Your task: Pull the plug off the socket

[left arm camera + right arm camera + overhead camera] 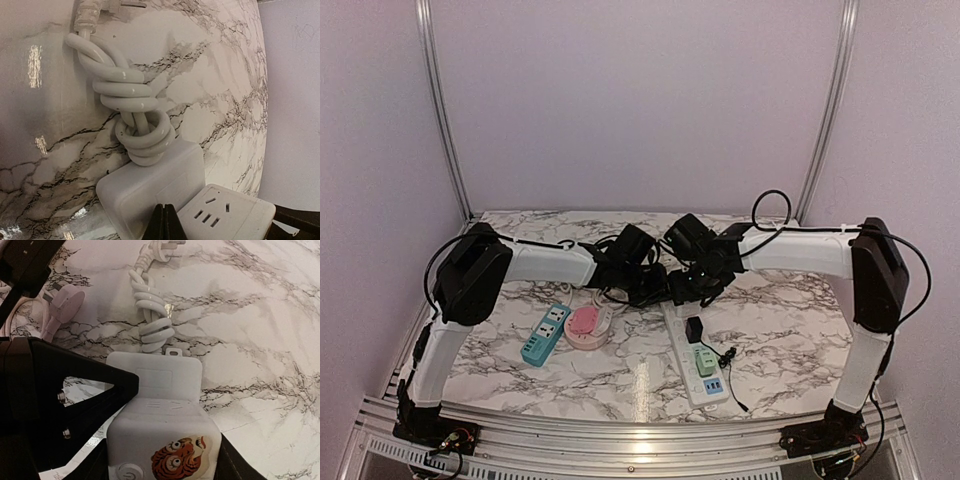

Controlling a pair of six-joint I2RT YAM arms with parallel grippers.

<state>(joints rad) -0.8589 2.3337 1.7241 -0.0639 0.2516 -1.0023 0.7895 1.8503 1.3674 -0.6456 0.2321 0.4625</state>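
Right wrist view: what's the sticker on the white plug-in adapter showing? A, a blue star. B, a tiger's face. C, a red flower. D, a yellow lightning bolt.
B: the sticker on the white plug-in adapter is an orange, striped tiger's face with wide eyes and an open mouth.

Power symbol [129,473] on white plug-in adapter [160,420]

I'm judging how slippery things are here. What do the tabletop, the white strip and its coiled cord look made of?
The tabletop: marble-patterned, glossy, with light glare on it; stone or a printed laminate, I cannot tell. The strip: moulded white plastic, satin, with rounded edges and a soft sheen. The cord: smooth white rubbery or vinyl sheath, small highlights on its coils.
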